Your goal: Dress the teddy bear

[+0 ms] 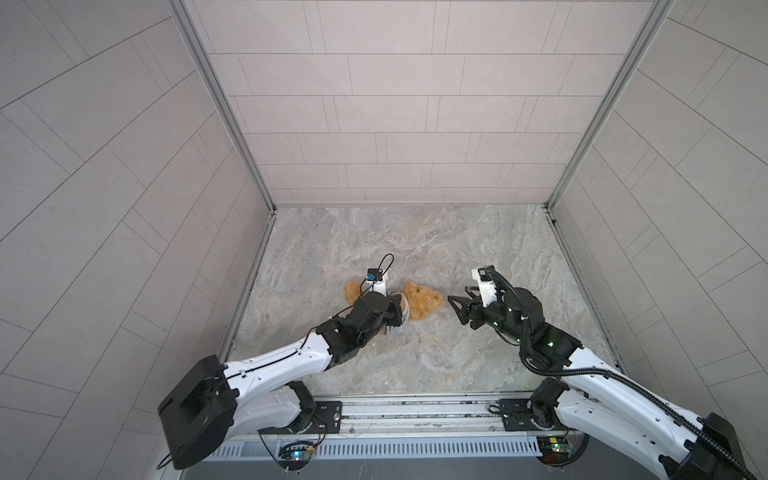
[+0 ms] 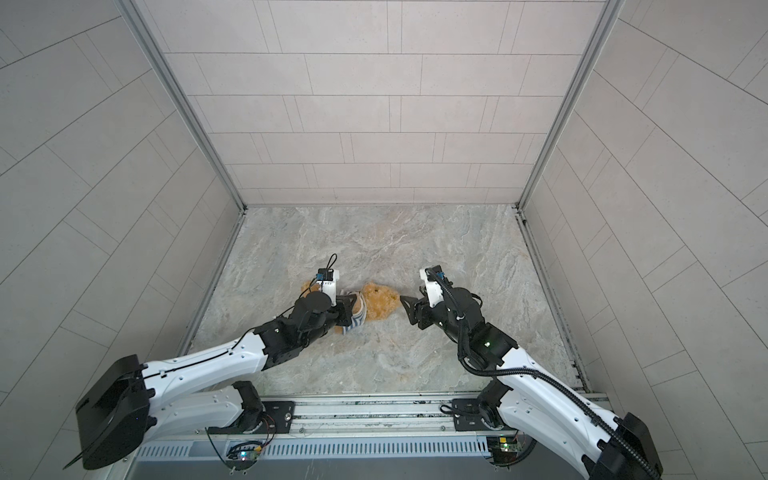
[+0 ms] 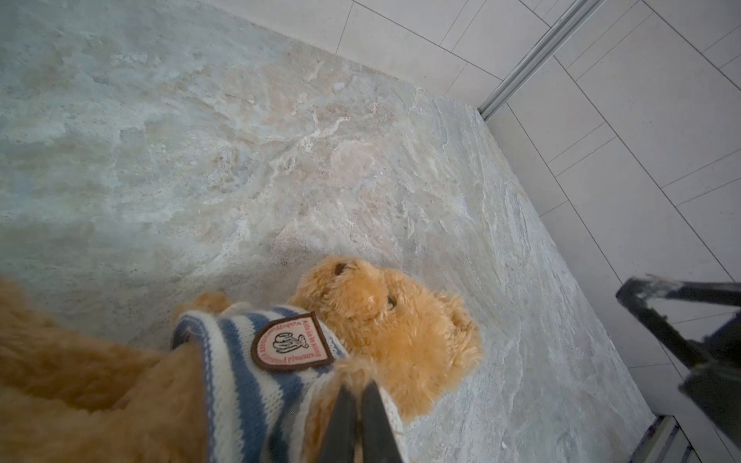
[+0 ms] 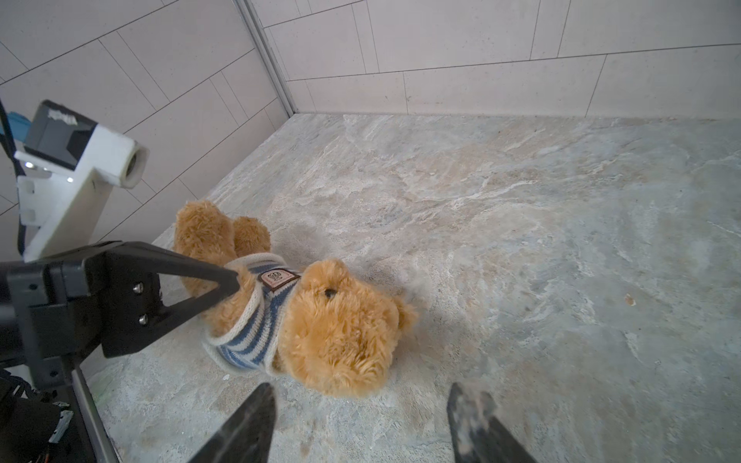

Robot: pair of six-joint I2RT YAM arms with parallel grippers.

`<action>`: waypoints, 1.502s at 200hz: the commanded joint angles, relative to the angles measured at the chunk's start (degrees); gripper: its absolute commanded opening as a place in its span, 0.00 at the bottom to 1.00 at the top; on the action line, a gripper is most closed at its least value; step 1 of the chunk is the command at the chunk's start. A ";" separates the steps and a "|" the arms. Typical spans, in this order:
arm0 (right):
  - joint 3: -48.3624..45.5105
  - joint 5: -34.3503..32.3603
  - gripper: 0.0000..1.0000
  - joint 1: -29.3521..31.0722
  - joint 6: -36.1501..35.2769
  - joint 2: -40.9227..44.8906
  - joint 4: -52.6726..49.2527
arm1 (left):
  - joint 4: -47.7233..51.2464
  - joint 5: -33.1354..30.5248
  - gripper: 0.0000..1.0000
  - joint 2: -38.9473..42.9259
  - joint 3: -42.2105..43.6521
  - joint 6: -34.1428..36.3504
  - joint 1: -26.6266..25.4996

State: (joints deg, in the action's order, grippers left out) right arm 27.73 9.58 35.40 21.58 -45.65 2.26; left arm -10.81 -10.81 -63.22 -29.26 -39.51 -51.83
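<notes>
Surface (image 1: 415,232), left of middle: the teddy bear (image 1: 424,305) lies on its back, head pointing to your right arm, legs to the left wall. Both top views show it partly under the left wrist.

The striped shirt (image 4: 256,320) is on the torso, badge (image 3: 292,340) facing up, and one bear arm pokes through the white-edged armhole.

Your left end effector (image 3: 358,405) is clenched tight, with no gap between the fingers. Its tips sit on the shirt's white knit edge at the bear's arm, and it looks to be pinching that edge.

Your right end effector (image 4: 361,389) is released, jaws well apart and empty. It hangs just beside the bear's head, not touching it, low over the surface.
</notes>
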 commanded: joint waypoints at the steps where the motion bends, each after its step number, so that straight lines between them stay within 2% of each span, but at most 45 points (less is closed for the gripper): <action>1: 0.96 1.38 0.71 -0.33 1.20 -0.63 -0.42 | 1.99 -2.76 0.00 3.77 2.82 -2.07 -3.04; 41: 2.21 6.25 0.72 -0.58 2.76 -5.43 0.93 | 1.77 -5.49 0.00 8.27 8.90 -6.50 -8.87; 79: 2.69 9.11 0.72 -0.68 4.64 -11.10 1.90 | 0.96 -9.75 0.02 7.47 12.58 -10.86 -14.30; 133: 1.01 12.47 0.72 -1.27 7.52 -16.99 5.30 | 4.04 -12.01 0.07 8.86 15.49 -13.58 -18.13; 141: 0.69 12.88 0.72 -1.30 7.87 -17.47 6.12 | 4.42 -12.05 0.11 9.21 15.91 -14.19 -18.61; 158: 0.06 13.82 0.72 -1.34 8.38 -18.94 7.76 | 4.46 -10.33 0.29 9.99 16.24 -14.56 -18.96; 176: -0.48 14.69 0.72 -1.30 8.63 -21.08 9.05 | 5.74 -9.72 0.32 11.13 15.38 -13.86 -19.59; 198: -0.81 15.45 0.70 -1.38 8.67 -24.56 8.94 | 5.40 -9.18 0.29 11.46 15.44 -14.35 -19.63; 219: -1.89 16.40 0.68 -1.30 9.57 -27.08 11.16 | 4.74 -7.03 0.31 12.42 14.62 -13.40 -19.68; 260: -5.00 16.70 0.65 -0.19 10.10 -29.52 13.51 | 21.23 -6.56 0.40 19.43 4.54 -6.21 -19.16; 268: -5.68 16.70 0.65 0.18 10.30 -29.61 14.39 | 23.84 -6.41 0.41 20.00 2.20 -4.58 -18.04; 300: -6.63 16.86 0.64 1.46 10.76 -29.56 16.75 | 28.87 3.92 0.43 16.52 -4.57 2.67 -7.51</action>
State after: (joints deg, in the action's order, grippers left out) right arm 22.04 25.89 35.83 31.18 -75.11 16.56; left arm 10.22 -13.23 -44.25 -30.20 -44.69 -65.63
